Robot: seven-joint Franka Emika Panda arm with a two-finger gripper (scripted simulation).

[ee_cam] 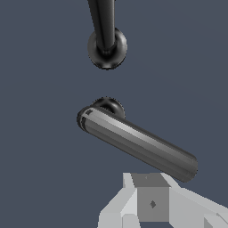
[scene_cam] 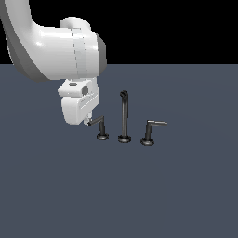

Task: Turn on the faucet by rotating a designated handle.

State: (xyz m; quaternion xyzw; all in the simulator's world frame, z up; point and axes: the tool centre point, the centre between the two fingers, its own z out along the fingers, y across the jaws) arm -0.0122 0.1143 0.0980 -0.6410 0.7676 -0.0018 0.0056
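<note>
The faucet is a dark metal set on the grey floor: a tall thin spout with a hooked tip between two L-shaped levers. The handle stands on the exterior view's left, with its arm reaching left. My gripper is at the tip of that arm, touching or nearly touching it. In the wrist view the handle's arm lies just beyond my gripper, whose fingers look pressed together with nothing between them. The spout's base shows farther on.
The mirror-image lever stands on the exterior view's right of the spout, its arm reaching right. The white arm and wrist hang over the upper left of the exterior view. The floor is flat dark grey.
</note>
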